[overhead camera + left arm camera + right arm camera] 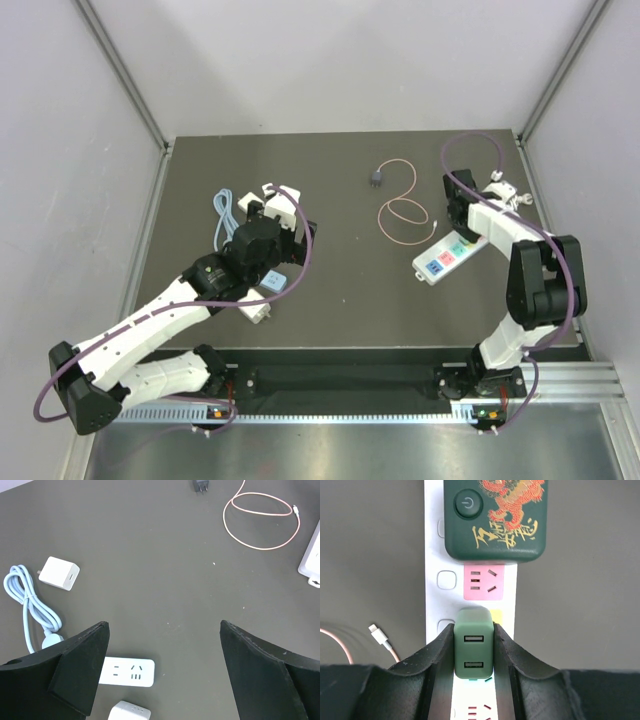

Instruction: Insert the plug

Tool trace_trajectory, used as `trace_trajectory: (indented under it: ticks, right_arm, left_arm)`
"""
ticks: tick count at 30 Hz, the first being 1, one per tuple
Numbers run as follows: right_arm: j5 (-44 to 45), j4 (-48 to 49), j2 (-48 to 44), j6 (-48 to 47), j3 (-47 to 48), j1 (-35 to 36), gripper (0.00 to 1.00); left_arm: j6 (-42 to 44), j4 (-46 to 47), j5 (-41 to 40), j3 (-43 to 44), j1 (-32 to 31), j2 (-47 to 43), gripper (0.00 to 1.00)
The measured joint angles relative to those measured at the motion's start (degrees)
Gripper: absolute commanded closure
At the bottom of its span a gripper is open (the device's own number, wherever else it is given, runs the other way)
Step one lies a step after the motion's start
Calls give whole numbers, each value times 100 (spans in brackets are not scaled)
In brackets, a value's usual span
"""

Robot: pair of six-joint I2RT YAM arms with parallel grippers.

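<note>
The plug (376, 178), a small dark grey head, lies on the dark table with its thin pink cable (405, 212) looped beside it. In the left wrist view the plug (201, 486) sits at the top edge. No gripper touches it. My right gripper (473, 630) is shut on a green two-port USB charger block (473, 647), which stands on a white power strip (434, 555) with coloured sockets. The cable's white tip (379, 634) lies just left of that strip. My left gripper (164, 630) hovers open over bare table, far left of the plug.
A dark green box with a power button and red-gold dragon print (495, 517) sits on the same strip (447, 260). Near the left gripper lie a white cube adapter (59, 573), a light-blue cable (30, 605), a small white socket block (127, 671) and another white block (130, 711).
</note>
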Motion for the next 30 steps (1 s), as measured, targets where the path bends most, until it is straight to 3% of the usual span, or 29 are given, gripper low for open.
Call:
trace_trajectory:
  ticks: [18, 19, 21, 23, 26, 30]
  right_arm:
    - [-133, 450, -90, -57, -295, -149, 98]
    - [-181, 415, -90, -85, -264, -164, 91]
    - [-330, 308, -85, -208, -151, -223, 67]
    - [-516, 151, -44, -317, -26, -269, 62]
    - [-951, -160, 96, -463, 125, -332, 41]
    - [-1285, -691, 76, -715, 321, -330, 28]
  left_arm:
    - [-39, 0, 9, -31, 0, -181, 5]
    - [-50, 0, 7, -31, 0, -181, 5]
    - [-149, -15, -11, -28, 0, -181, 6]
    - [-262, -72, -11, -4, 0, -164, 6]
    - [-503, -170, -4, 129, 0, -46, 7]
    - [-898, -337, -37, 256, 0, 59, 9]
